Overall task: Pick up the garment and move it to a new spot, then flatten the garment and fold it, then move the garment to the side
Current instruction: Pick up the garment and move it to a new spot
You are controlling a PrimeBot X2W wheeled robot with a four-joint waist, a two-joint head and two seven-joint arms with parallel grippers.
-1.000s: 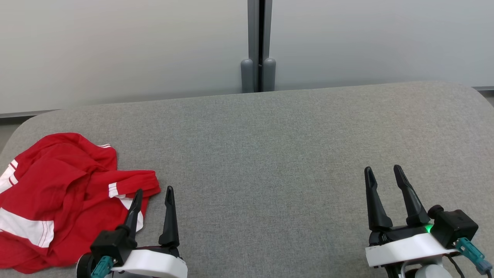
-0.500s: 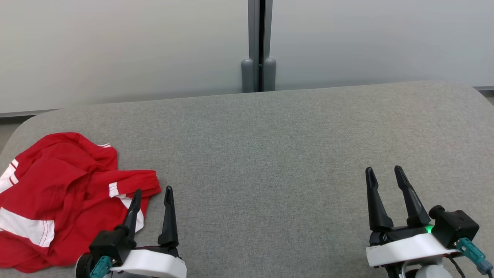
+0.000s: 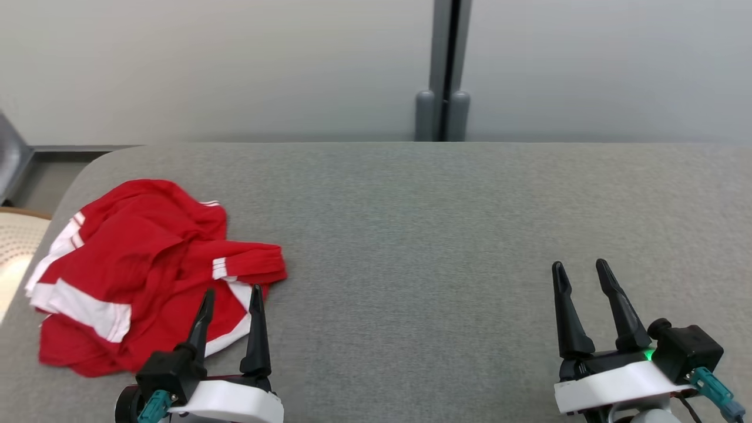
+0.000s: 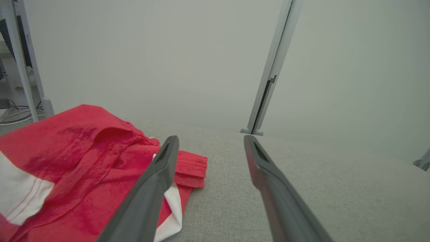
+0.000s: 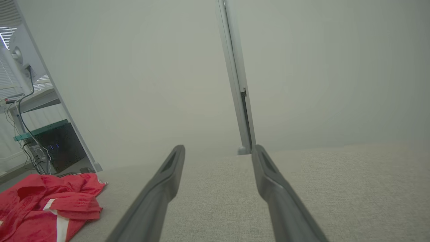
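A crumpled red garment [image 3: 141, 264] with white stripes lies bunched at the left end of the grey padded table [image 3: 423, 235]. My left gripper [image 3: 231, 291] is open at the garment's near right edge, its left finger over the cloth, nothing between the fingers. In the left wrist view the garment [image 4: 74, 161] spreads to the left of the open left gripper [image 4: 209, 137]. My right gripper [image 3: 578, 267] stands open over bare table at the lower right. In the right wrist view the garment [image 5: 43, 205] lies far to the left of the open right gripper [image 5: 217, 148].
A pale panel wall with a grey post [image 3: 442, 70] runs behind the table. A perforated cream surface [image 3: 14, 247] sits off the table's left edge. A desk with cables and a dark box [image 5: 50, 148] stands beyond the left end.
The head camera has turned left, so the whole picture has shifted right. The garment lies as before, and both grippers stay open in much the same pose.
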